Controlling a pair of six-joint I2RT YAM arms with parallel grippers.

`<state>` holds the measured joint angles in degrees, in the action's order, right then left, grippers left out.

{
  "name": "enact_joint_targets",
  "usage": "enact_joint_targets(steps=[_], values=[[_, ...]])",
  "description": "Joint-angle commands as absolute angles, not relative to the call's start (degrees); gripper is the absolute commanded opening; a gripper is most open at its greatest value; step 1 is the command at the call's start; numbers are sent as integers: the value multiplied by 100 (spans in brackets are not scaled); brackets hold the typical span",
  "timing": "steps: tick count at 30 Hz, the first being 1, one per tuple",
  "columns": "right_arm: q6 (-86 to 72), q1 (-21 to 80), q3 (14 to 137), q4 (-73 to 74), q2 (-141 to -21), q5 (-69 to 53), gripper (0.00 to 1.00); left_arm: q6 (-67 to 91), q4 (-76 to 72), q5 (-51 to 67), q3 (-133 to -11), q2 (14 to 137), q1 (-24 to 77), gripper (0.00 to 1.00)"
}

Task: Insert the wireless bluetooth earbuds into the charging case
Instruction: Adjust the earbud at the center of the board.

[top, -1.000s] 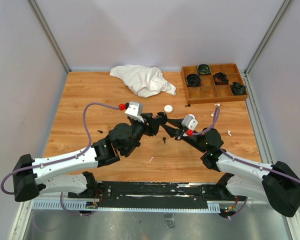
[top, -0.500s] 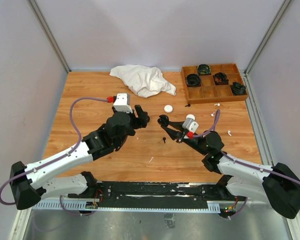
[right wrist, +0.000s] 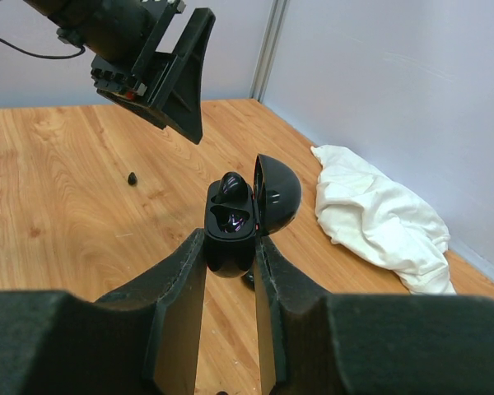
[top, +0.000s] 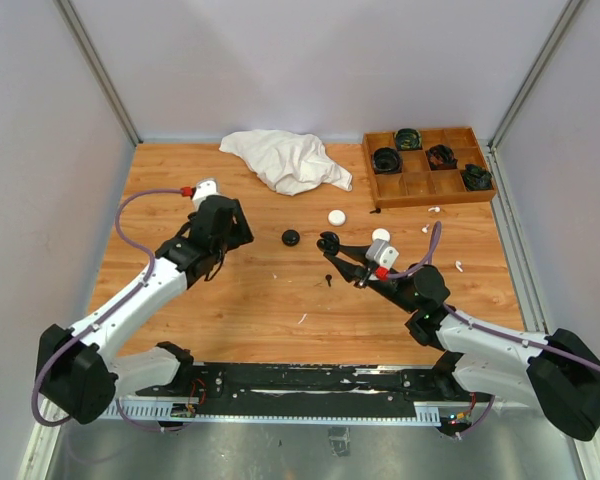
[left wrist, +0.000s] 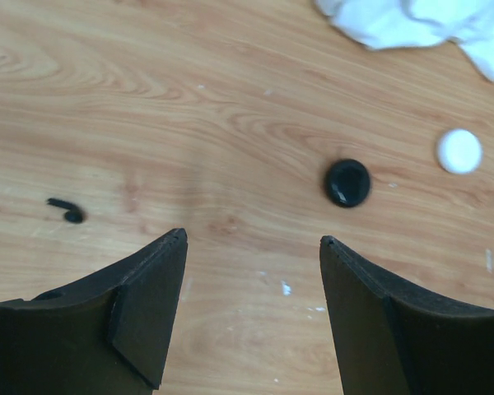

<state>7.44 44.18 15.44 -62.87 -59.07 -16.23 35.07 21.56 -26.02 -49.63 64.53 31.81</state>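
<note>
Right tool (right wrist: pixel 229 240) clamps the open black charging case (right wrist: pixel 233 216). Left tool (left wrist: pixel 251 243) gapes wide left of it, with a closed black puck (top: pixel 291 237) between them. A black earbud (top: pixel 328 279) lies near the case on the desk (top: pixel 230 300).

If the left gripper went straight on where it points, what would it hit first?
Probably bare table; the open left gripper aims between the black puck, slightly right, and a black earbud, far left. Depth is unclear.

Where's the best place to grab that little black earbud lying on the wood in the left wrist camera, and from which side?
Probably from straight above: the black earbud lies flat on the table, so nothing sideways gets under it. Pinch across its thicker bud end, closing crosswise to the stem.
</note>
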Motion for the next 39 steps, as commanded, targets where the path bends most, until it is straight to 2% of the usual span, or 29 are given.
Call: enact_joint_targets(steps=[1, 7, 19, 32, 39], values=[[838, 4540, 1426, -6510, -5843, -1613, 1, 3524, 2230, -2156, -4738, 6581, 2421, 70], [805, 4537, 1381, -6547, -5870, -1608, 1, 3340, 1765, -1454, -4548, 7031, 1519, 69], [781, 4535, 1323, -6609, -5876, -1568, 1, 3072, 1322, -985, -4661, 8468, 579, 70], [732, 4528, 1332, -6686, -5953, -1606, 1, 2937, 1050, -1218, -4505, 8960, 466, 70], [738, 4534, 1319, -6695, -5909, -1591, 1, 3097, 1512, -1299, -4449, 8874, 466, 70]])
